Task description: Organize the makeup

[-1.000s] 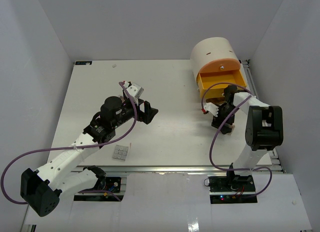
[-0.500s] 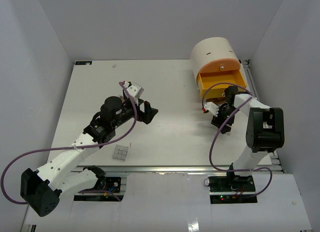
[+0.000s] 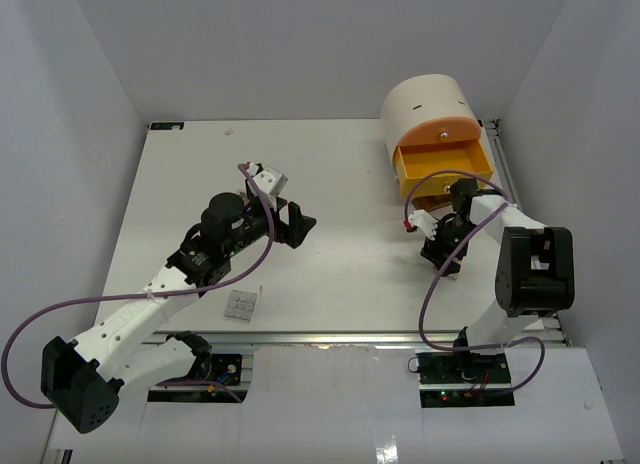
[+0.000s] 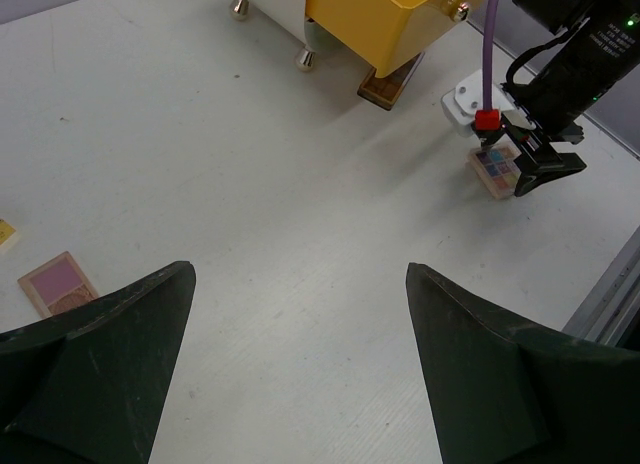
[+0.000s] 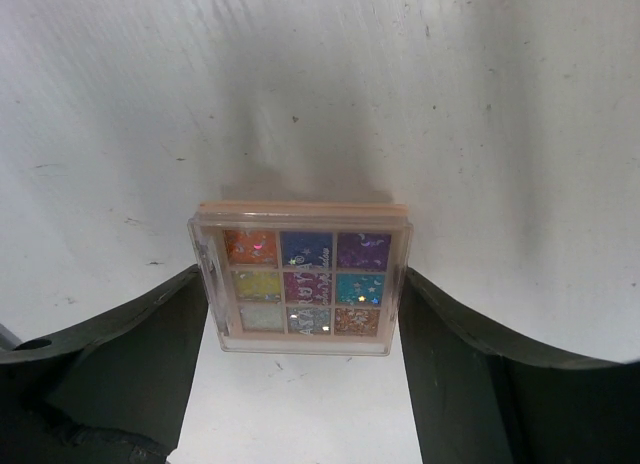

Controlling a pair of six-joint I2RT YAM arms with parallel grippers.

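Right gripper (image 5: 302, 289): clamped across the palette (image 5: 300, 276), a finger on each side edge.
Handling: light, stiff, slick plastic — keep your hold on the edges, not the lid.
Left gripper (image 4: 298, 274): spread wide, empty.
Drawer (image 3: 445, 166): open, orange — palette near its front.

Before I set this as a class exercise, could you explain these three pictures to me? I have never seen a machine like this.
Two robot arms are bolted to a white table, each ending in a two-finger gripper. The wide picture is taken from above and behind them; the other two come from cameras on the wrists. The left gripper is open and empty. The right gripper grips a multicoloured palette by two opposite sides. Also on the table: a grey-white palette, a pink palette, and a brown palette partly under the open orange drawer of a round cream drawer unit.
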